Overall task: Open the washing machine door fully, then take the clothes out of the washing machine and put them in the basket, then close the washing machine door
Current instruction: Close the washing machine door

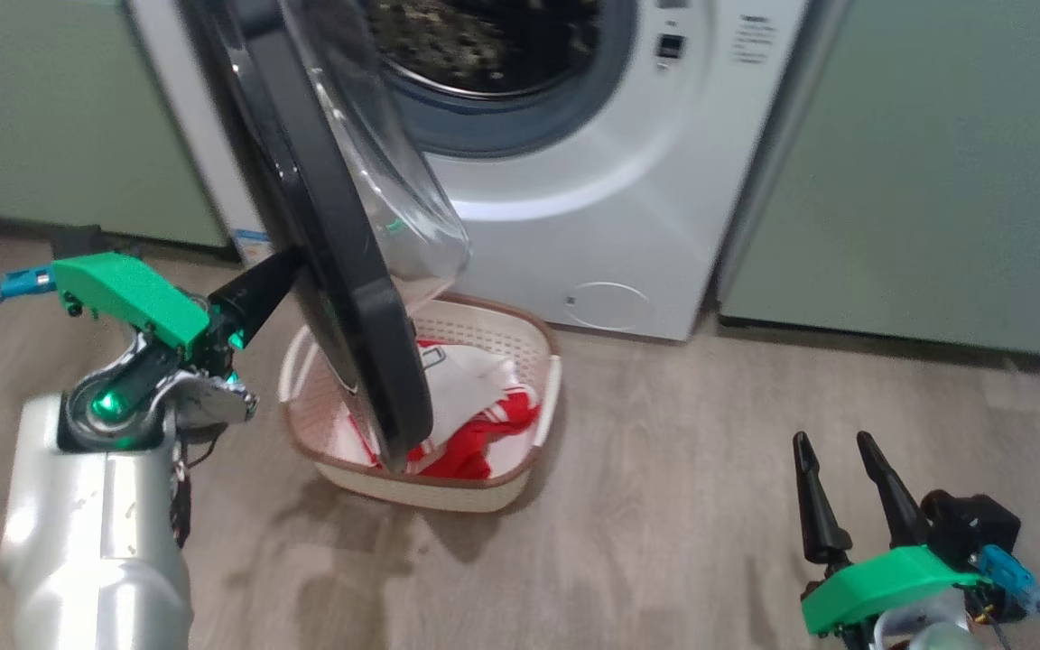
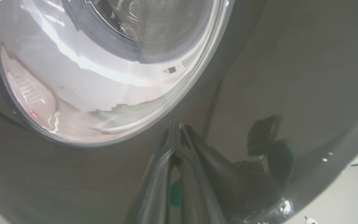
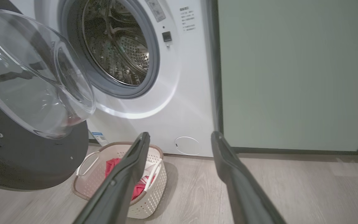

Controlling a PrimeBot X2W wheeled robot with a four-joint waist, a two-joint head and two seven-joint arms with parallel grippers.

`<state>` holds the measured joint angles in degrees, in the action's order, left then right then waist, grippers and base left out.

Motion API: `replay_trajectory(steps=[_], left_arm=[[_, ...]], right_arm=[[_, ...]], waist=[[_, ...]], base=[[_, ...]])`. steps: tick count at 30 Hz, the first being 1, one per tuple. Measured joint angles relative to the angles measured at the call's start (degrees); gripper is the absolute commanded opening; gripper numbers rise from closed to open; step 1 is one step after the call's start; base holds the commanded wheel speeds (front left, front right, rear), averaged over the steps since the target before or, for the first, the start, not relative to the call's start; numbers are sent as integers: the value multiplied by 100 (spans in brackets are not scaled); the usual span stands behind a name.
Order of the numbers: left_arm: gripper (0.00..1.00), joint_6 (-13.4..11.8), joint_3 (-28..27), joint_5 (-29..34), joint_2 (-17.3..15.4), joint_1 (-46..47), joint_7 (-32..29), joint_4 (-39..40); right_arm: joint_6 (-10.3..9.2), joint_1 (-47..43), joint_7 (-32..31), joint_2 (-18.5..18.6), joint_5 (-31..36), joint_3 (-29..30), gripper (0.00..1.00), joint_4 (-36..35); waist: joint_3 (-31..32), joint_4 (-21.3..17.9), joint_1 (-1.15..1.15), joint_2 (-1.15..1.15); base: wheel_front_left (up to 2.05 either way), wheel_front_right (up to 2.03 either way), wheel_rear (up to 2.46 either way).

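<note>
Clothes [image 1: 484, 433] lie in the basket [image 1: 448, 492], red and white, on the floor in front of the washer [image 1: 592, 208], so by my reading only the door-closing step is left. The drum [image 1: 484, 36] looks empty in the right wrist view, though its lower part is out of sight.

The door [image 1: 348, 298] stands about half open, seen nearly edge-on from the head. Its long edge runs from 11 o'clock down to 5 o'clock, and its lower rim hangs over the basket's left half.

The left hand [image 1: 290, 264] is closed with nothing in it, its fingers pressed together. They point toward 2 o'clock at the door's glossy outer face. In the left wrist view the tips [image 2: 174, 127] meet their own reflection just below the porthole, so they are probably touching the door, though the glare makes this hard to confirm.

The drum opening lies at about 1 o'clock from that contact. A push along the fingers' line should swing the door that way. The left arm is plainly the nearer one.

The right hand [image 1: 831, 444] hangs open and empty at 4 o'clock from the basket, well apart from it, fingers pointing to 12 o'clock.

The swing path between door and washer front looks free. The dome passes above the basket rim, and that is the one clearance to watch.
</note>
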<state>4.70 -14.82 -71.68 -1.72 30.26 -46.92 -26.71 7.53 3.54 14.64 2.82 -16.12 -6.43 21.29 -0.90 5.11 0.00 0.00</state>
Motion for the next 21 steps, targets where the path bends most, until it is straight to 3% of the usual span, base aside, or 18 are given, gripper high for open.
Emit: replay_trajectory(steps=[14, 21], left_arm=[[0, 103, 389, -281, 11, 211, 1084, -567], [0, 194, 439, -322, 48, 348, 1332, -891]], right_arm=[[0, 117, 0, -3, 2, 168, 100, -29], [0, 113, 0, -2, 5, 305, 100, -37]], waist=[[-268, -1453, 0, 0], [-280, -1688, 0, 0]], base=[[0, 0, 0], [0, 0, 0]])
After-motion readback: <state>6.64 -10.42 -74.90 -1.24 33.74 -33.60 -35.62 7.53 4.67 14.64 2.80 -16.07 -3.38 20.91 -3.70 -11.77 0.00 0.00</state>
